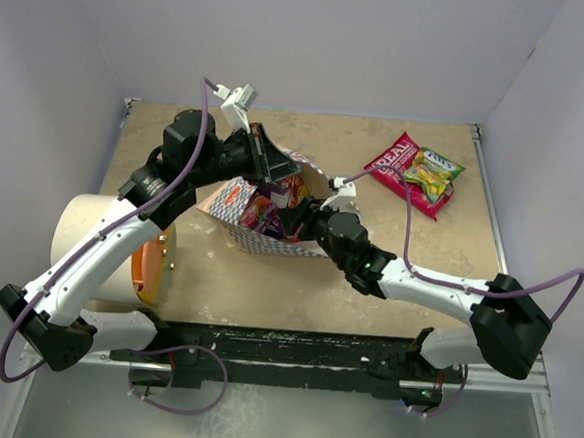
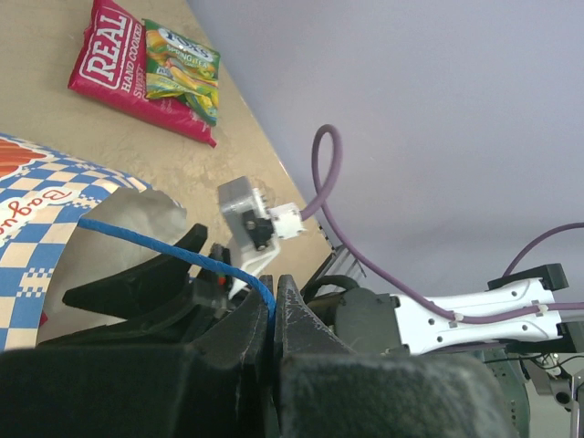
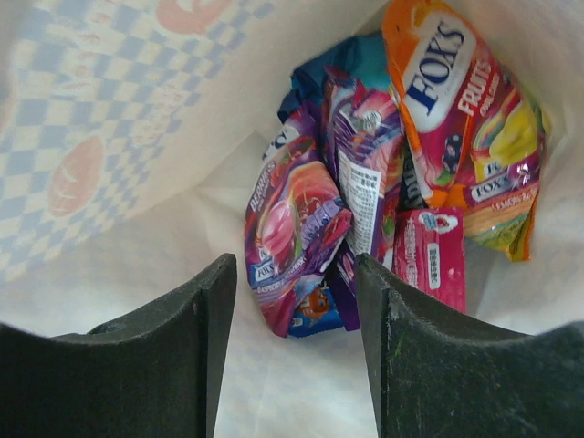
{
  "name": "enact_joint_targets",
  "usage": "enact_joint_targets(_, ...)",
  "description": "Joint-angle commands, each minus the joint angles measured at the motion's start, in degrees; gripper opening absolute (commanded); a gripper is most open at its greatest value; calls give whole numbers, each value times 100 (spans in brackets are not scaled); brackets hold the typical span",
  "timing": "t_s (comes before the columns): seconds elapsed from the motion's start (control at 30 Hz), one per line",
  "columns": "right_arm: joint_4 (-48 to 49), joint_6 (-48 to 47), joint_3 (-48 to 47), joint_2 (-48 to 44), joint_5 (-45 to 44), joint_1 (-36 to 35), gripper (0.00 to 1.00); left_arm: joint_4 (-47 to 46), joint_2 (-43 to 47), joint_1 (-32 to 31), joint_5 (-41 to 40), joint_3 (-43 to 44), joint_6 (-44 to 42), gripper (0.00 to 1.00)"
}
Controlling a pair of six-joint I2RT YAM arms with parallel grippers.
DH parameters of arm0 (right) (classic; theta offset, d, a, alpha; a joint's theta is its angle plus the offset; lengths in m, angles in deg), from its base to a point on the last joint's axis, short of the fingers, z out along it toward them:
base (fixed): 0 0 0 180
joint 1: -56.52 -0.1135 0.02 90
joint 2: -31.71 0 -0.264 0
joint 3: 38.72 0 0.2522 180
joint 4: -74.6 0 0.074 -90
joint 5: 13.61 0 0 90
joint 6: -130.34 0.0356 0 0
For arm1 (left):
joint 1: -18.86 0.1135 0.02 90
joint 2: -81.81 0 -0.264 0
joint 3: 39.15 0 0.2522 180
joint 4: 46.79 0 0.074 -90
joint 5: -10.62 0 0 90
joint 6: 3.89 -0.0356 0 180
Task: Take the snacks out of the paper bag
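The paper bag (image 1: 235, 203) lies mid-table with its mouth toward the right. My left gripper (image 1: 266, 162) holds that mouth up, shut on the blue cord handle (image 2: 164, 245) pinched between its tips (image 2: 272, 306). My right gripper (image 1: 294, 215) reaches into the bag and stands open (image 3: 294, 274). Just beyond its fingertips lies a purple-pink packet (image 3: 292, 233), untouched, with a blue one (image 3: 321, 310) under it. Behind are an orange packet (image 3: 443, 82) and a pink one (image 3: 433, 255). Outside the bag, a red packet (image 1: 398, 171) and a green-yellow packet (image 1: 437, 175) lie at the far right.
A white cylinder (image 1: 80, 239) with an orange lid (image 1: 151, 269) lies on its side at the left, close to the left arm. White walls close the table on three sides. The right arm stretches across the near middle of the table.
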Motion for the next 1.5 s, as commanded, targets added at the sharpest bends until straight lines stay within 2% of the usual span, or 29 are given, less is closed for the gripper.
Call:
enact_joint_targets(0.0, 348, 693, -10, 332, -321, -22, 57, -725, 63, -52, 241, 371, 8, 0)
enact_joint_targets(0.17, -121, 1054, -322, 766, -294, 148, 60, -726, 43, -54, 257, 374, -12, 0)
enact_joint_targets(0.47, 1010, 1053, -242, 1284, 175, 595, 61, -737, -50, -55, 341, 356, 18, 0)
enact_joint_targets(0.63, 1085, 1267, -580, 1798, 182, 673, 63, -738, -98, -55, 397, 404, 45, 0)
enact_joint_targets(0.83, 1314, 1254, -990, 2289, 342, 700, 59, -648, -41, -55, 370, 412, 34, 0)
enact_joint_targets(0.97, 1195, 1274, -1210, 2469, 308, 698, 48, -664, 19, -62, 362, 330, 101, 0)
enact_joint_targets(1.1, 1228, 1161, -1291, 2411, 446, 695, 20, -600, 146, -64, 174, 226, 121, 0)
enact_joint_targets(1.27, 807, 927, -1387, 2003, 619, 695, 0, -416, 226, -59, -182, 187, 84, 0)
enact_joint_targets(1.47, 223, 637, -1365, 1262, 983, 696, 0, -256, 216, -55, -469, 196, 78, 0)
